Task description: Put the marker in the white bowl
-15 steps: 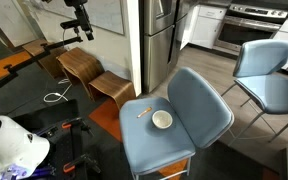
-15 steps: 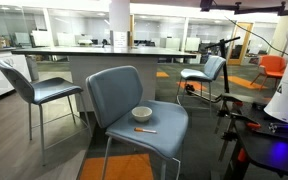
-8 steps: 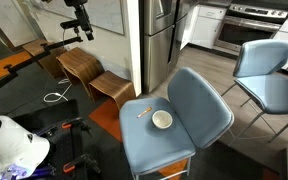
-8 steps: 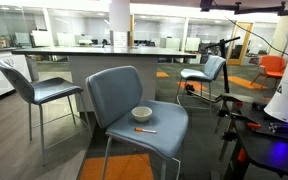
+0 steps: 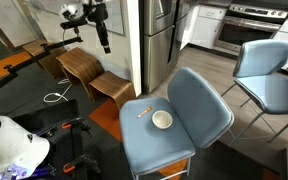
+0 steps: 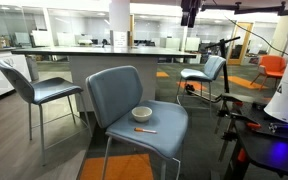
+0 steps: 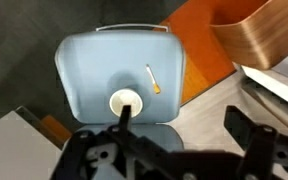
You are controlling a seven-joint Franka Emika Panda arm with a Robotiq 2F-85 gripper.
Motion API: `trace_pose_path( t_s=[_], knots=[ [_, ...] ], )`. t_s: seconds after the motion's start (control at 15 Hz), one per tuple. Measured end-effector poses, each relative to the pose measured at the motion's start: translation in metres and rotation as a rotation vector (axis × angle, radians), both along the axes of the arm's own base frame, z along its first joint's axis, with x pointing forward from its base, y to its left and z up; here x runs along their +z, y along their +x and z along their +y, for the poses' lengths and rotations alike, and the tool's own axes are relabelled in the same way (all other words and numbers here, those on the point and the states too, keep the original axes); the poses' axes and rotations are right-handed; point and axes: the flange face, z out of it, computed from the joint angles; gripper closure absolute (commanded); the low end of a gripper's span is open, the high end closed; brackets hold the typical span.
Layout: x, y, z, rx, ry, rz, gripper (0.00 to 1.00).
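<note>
The marker (image 5: 143,110) is a thin pale orange stick lying on the blue chair seat (image 5: 154,145), just beside the white bowl (image 5: 162,120). Both show in both exterior views, with the bowl (image 6: 142,113) behind the marker (image 6: 144,130) in one of them. In the wrist view the bowl (image 7: 126,101) sits by the backrest and the marker (image 7: 153,80) lies apart from it. My gripper (image 7: 184,128) is open and empty. It hangs high above the chair (image 5: 101,22), near the top edge of an exterior view (image 6: 189,12).
A second blue chair (image 5: 269,75) stands near the kitchen. Curved wooden chairs (image 5: 89,75) stand beside an orange floor patch. A steel fridge (image 5: 162,40) is behind the chair. More blue chairs (image 6: 34,90) (image 6: 206,72) and a counter stand around.
My arm has swung toward the chair: the gripper moved sideways in one exterior view and came into the top of the other. The marker and bowl have not moved.
</note>
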Motion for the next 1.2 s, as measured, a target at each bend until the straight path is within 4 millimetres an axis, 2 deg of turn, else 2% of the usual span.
trace_pose_path(
  t_s=[0.2, 0.4, 0.67, 1.0, 1.2],
  knots=[
    [-0.053, 0.027, -0.019, 0.059, 0.038, 0.089, 0.00],
    [-0.111, 0.047, -0.026, 0.142, 0.059, 0.152, 0.00],
    [-0.188, 0.074, -0.031, 0.259, 0.085, 0.135, 0.00],
    [-0.284, 0.102, -0.048, 0.329, 0.111, 0.156, 0.00],
    [-0.331, 0.124, -0.058, 0.349, 0.133, 0.197, 0.00]
  ],
)
